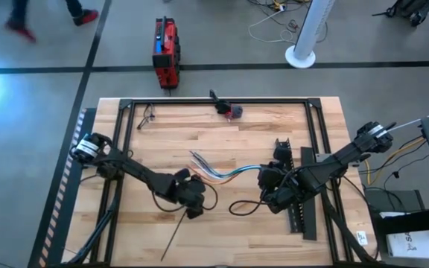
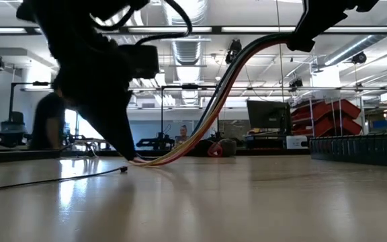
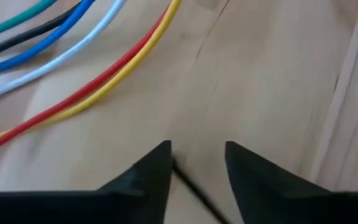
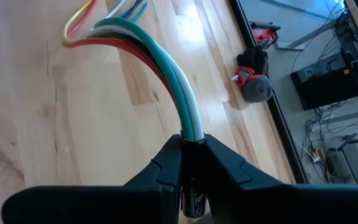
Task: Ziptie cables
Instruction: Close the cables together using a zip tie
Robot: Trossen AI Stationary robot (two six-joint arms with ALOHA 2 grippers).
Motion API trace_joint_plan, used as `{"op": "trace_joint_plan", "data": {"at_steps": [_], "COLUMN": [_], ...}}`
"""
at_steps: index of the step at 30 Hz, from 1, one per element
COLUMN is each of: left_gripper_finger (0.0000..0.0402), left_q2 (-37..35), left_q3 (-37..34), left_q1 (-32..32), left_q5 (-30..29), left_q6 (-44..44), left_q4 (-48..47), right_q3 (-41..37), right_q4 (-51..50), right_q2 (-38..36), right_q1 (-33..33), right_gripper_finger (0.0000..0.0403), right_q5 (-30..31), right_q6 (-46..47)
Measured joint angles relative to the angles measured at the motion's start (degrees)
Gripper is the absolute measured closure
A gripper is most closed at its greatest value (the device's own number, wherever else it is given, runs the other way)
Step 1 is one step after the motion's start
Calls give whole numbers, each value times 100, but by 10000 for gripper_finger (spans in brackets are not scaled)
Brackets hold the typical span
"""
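The cables (image 1: 216,173), a bundle of red, yellow, white, blue and green wires, run from the table's middle to my right gripper (image 1: 268,180). The gripper is shut on one end of the bundle. In the low view the cables (image 2: 210,111) arc down from the gripper to the table. My left gripper (image 1: 193,205) points down at the table just near of the bundle's lying end. It is open (image 3: 197,155), with its fingers either side of the end of a thin black strip (image 3: 194,191). The strip (image 1: 173,238) lies on the wood and runs toward the near edge. My left gripper stands over the black strip's end (image 3: 178,169); I cannot tell whether a finger touches it. My right gripper pinches the bundle's end (image 4: 191,132) between its two fingers, with several wires together. That end is lifted clear (image 2: 284,42). The wires curve down slack, and their other end (image 2: 154,161) lies on the table.
A black loop of cord (image 1: 238,206) lies between the grippers. A black toothed rail (image 1: 304,195) lies at the right, under the right arm. A red-and-grey tool (image 1: 232,112) sits at the far edge. A black frame (image 1: 222,100) rims the table. Bare wood lies near the front.
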Motion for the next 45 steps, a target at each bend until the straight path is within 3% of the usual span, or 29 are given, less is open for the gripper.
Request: {"op": "trace_joint_plan", "data": {"at_steps": [4, 9, 23, 31, 39, 45], "left_gripper_finger": [230, 225, 269, 301, 314, 306], "left_q2": [0, -23, -61, -442, -475, -435], "left_q3": [-397, -652, -548, 114, -166, -642], "left_q1": [7, 15, 22, 14, -149, -162], "left_q5": [-58, -140, -258, -337, -284, -287], "left_q6": [-190, -352, 246, 560, 766, 869], "left_q4": [503, 600, 681, -987, -799, 101], "right_q3": [0, 0, 0, 0, 0, 0], "right_q4": [39, 44, 65, 61, 61, 66], "right_q2": [0, 0, 0, 0, 0, 0], "right_q1": [0, -12, -15, -15, -15, -15], "right_gripper_finger": [371, 371, 371, 371, 371, 371], "right_q5": [15, 22, 114, 103, 95, 90], "right_q6": [-20, -33, -76, -105, -101, -99]}}
